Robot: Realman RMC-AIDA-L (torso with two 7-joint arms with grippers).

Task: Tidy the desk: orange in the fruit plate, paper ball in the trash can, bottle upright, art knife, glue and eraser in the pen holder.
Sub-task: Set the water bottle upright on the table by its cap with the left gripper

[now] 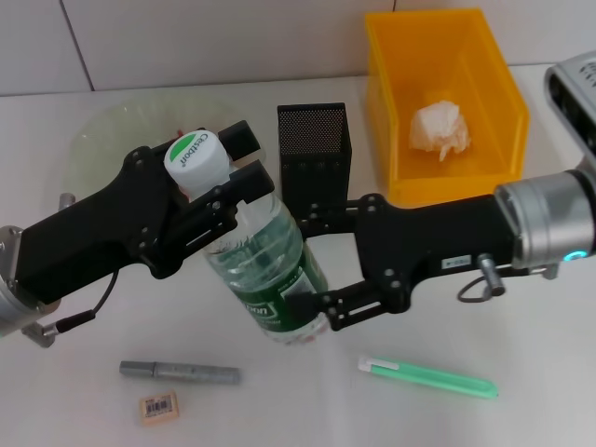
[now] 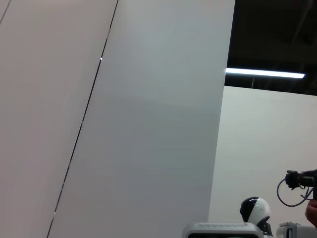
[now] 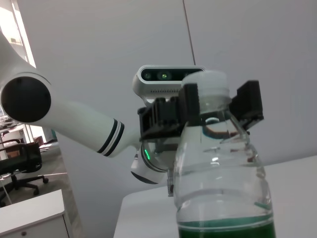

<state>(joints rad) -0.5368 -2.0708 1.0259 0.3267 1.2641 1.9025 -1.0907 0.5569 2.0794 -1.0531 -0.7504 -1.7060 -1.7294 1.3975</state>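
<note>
Both arms are on the bottle [image 1: 265, 270] mid-tabletop [image 1: 74, 410], just in front of the pen holder [image 1: 315, 149]. Left end effector [image 1: 219, 186] is clamped on the neck under the cap, right end effector [image 1: 312, 279] is clamped low around the label. Paper ball [image 1: 440, 128] sits in the trash can [image 1: 391, 112]. Eraser [image 1: 158, 406] lies at the near edge, well apart from the bottle.

i see a white table [image 1: 74, 410] carrying a pale-green ruffled glass fruit plate [image 1: 102, 130] at the far left, a black mesh pen holder [image 1: 314, 140], a yellow plastic trash can [image 1: 494, 84], a grey marker-like stick [image 1: 180, 372], a tan eraser [image 1: 157, 407], and a green art knife [image 1: 426, 376].
</note>
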